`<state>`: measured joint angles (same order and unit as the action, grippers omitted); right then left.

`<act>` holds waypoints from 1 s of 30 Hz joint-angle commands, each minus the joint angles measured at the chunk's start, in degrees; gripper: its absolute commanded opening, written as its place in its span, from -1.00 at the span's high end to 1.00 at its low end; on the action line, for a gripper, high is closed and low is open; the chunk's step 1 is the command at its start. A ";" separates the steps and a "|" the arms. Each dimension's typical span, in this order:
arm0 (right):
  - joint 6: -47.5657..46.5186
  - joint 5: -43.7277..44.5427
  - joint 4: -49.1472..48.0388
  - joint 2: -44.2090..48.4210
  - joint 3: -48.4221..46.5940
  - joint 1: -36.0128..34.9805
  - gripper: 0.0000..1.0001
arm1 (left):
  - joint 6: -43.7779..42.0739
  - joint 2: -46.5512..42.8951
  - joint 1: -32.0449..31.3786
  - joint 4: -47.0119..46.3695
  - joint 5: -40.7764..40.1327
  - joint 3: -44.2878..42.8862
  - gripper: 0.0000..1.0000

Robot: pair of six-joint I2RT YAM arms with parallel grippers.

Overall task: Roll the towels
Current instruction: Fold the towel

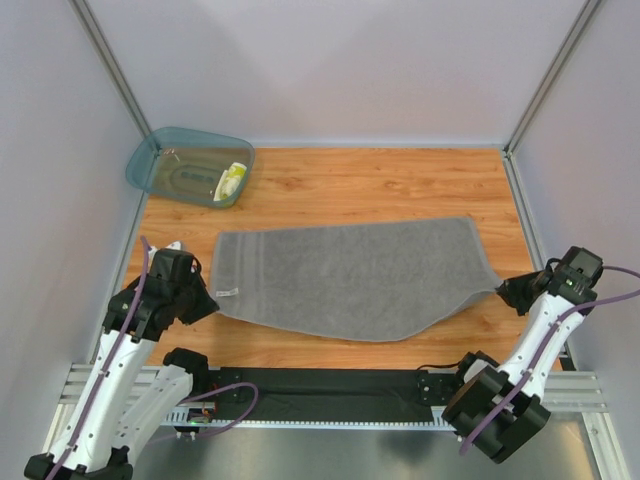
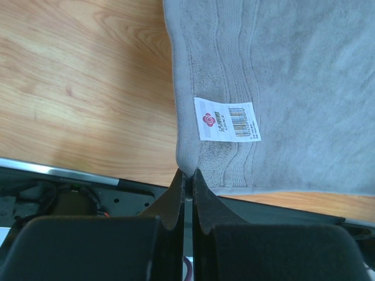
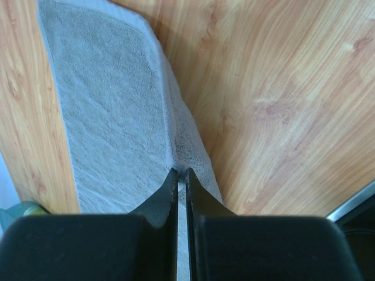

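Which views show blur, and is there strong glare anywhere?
Left wrist: black left gripper blurred near the lens, white barcode tag on the large grey terry towel sharp. Right wrist: right gripper blurred, towel pile sharp. Top external: even light, no strong glare.

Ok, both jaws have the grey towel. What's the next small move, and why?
Probably raise both corners a little more, together, and curl them over: the grey towel is unrolled, with the left gripper and right gripper each holding a corner up off the table.
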<state>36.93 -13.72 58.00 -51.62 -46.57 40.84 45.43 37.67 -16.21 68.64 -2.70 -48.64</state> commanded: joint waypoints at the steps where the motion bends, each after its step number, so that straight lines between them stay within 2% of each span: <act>1: 1.48 -4.04 -3.59 -3.13 -2.47 1.08 0.99 | -3.23 1.26 1.52 0.71 -2.23 -1.98 1.00; 11: 7.28 -5.62 -12.11 -10.86 -6.95 -1.11 0.99 | -8.51 13.81 6.97 -7.11 -1.52 -4.26 1.00; 15: 8.77 -5.01 -15.62 -15.96 -8.80 -4.62 0.99 | -11.15 19.80 9.96 -8.87 -0.82 -7.95 1.00; 21: 8.78 -3.33 -18.09 -23.52 -12.22 -9.55 0.99 | -13.17 26.13 10.84 -9.58 -1.51 -13.74 1.00; 30: 9.91 0.53 -18.18 -32.66 -19.44 -14.56 1.00 | -15.72 39.84 12.69 -10.72 -3.36 -22.27 1.00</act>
<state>45.36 -15.49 42.15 -82.67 -62.81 27.22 32.38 74.70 -4.38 59.20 -4.47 -67.29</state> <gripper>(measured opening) 0.023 0.017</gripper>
